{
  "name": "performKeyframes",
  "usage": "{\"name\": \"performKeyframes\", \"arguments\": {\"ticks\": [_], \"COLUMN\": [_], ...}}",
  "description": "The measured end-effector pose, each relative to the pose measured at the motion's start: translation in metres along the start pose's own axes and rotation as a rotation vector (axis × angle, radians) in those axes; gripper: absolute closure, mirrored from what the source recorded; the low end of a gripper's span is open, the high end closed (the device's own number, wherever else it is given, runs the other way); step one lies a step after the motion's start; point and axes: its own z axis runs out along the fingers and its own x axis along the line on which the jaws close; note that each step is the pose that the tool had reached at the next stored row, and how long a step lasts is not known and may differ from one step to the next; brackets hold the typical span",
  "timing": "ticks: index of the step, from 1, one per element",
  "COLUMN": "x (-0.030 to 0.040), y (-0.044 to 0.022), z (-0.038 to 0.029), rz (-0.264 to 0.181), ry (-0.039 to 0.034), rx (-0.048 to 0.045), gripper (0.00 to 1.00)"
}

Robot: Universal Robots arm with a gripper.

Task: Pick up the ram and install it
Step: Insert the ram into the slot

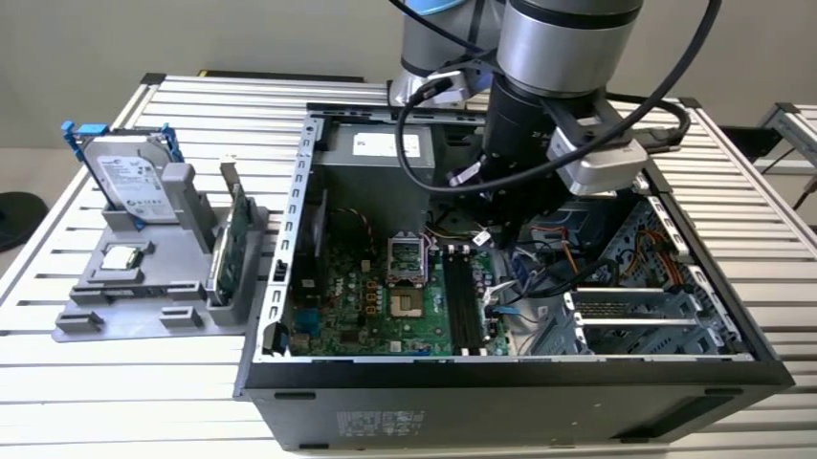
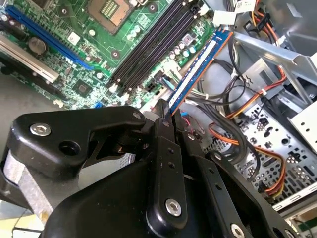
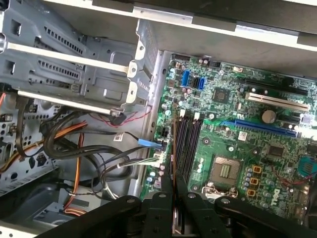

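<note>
Black linkage of the jaws is closest to the lens in both wrist views. In the second wrist view the jaws are closed on one end of the ram [image 2: 198,69], pinching it across its flat faces. The stick is held on edge and reads blue-green there, with a long white strip down its face and an orange strip along one long side.

The ram runs parallel to the black memory slots [image 2: 148,49] and just beside them, on the side toward the loose cables [image 2: 247,144]. It hangs over the edge of the motherboard [image 2: 74,74]. Cannot tell whether its lower edge touches a slot. It is not seated.

In the first wrist view the slots [image 3: 188,144] lie straight ahead of the jaws, the processor socket [image 3: 225,171] lies just beside them, and the drive cage [image 3: 74,64] is off to the other side.

In the exterior view the arm [image 1: 562,57] reaches down into the open computer case [image 1: 511,382], with the wrist above the slot area. The case sits on a slatted metal desk [image 1: 128,402].

At the exterior view's left, well apart from the case, is a gray holder [image 1: 128,306]. It carries a hard drive [image 1: 128,182] in a blue frame, standing upright, a small square processor chip [image 1: 121,256] lying flat, and a green expansion card standing on edge.
</note>
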Motion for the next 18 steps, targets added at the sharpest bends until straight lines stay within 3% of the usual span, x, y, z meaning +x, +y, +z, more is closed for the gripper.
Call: {"name": "performKeyframes", "arguments": {"ticks": [5, 12, 18], "x": [0.0, 0.0007, 0.0011], "y": [-0.001, -0.0056, -0.0084], "z": [0.0016, 0.0052, 0.0059], "rz": [0.017, 0.025, 0.031], "ry": [-0.0006, -0.0024, -0.0029], "rx": [-0.002, -0.012, -0.0134], "gripper": [1.0, 1.0, 1.0]}}
